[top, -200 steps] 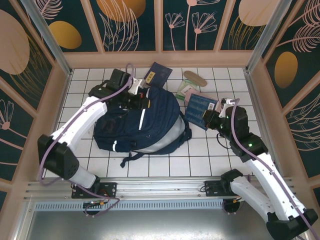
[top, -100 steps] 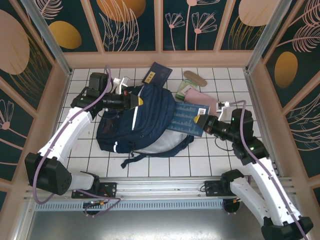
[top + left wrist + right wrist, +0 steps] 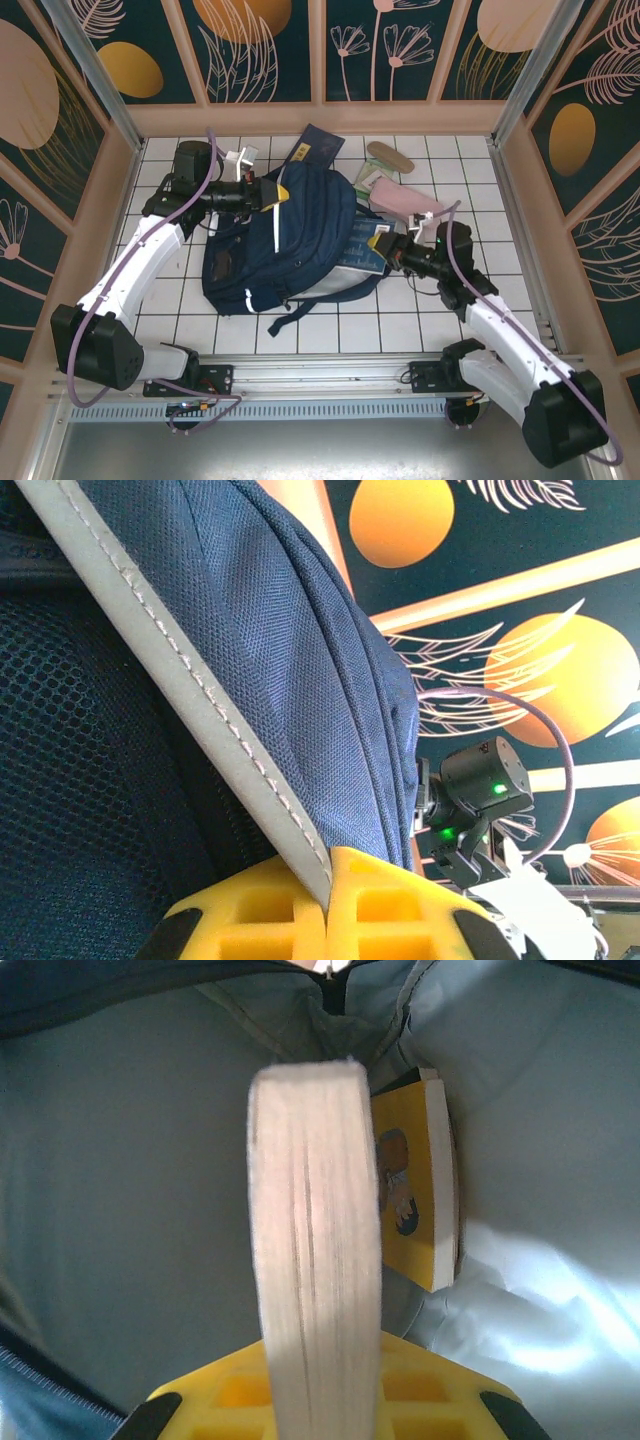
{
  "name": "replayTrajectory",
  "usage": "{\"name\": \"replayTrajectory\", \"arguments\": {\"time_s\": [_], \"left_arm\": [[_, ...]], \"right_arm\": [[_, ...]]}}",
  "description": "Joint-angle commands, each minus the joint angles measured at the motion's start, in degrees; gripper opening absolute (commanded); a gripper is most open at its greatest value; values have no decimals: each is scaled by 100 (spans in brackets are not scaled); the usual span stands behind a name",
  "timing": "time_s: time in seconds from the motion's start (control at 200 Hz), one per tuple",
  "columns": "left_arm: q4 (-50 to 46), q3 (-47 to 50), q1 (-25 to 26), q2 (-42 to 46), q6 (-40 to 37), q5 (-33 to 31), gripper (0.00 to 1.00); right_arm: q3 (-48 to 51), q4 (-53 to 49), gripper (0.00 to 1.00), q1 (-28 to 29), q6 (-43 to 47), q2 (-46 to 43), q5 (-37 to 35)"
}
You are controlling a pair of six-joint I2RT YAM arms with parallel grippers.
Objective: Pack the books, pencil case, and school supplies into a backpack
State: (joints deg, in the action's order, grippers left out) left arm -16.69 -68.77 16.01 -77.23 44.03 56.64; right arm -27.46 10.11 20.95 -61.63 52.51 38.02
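The backpack (image 3: 290,240) is clenched at 11 o'clock by the left gripper (image 3: 268,192), a blue book (image 3: 315,1250) at 3 o'clock by the right gripper (image 3: 386,247).

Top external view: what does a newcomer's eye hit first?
The big navy backpack at centre, its mouth held open by the left pincer at the far side. The right pincer holds a blue book edge-on inside it, beside a yellow book already in.
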Motion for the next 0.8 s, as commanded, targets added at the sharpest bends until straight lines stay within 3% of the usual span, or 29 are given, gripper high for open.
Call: {"name": "replayTrajectory", "arguments": {"time_s": [0.0,0.155,0.26,0.4,0.796], "left_arm": [[966,-180,-27,288,119,550,0],[926,-223,-22,281,38,558,0],[889,-284,-36,257,11,549,0],[843,-381,-67,218,-27,539,0],[867,-418,-210,214,44,497,0]], "right_arm": [[-496,838,0,262,90,455,-192],[-1194,1155,0,745,261,1710,-176],[-1917,829,0,1069,619,2680,-91],[-2376,1100,0,1391,395,3583,-193],[-3534,1304,1,2176,-237,5554,-1319]]}}
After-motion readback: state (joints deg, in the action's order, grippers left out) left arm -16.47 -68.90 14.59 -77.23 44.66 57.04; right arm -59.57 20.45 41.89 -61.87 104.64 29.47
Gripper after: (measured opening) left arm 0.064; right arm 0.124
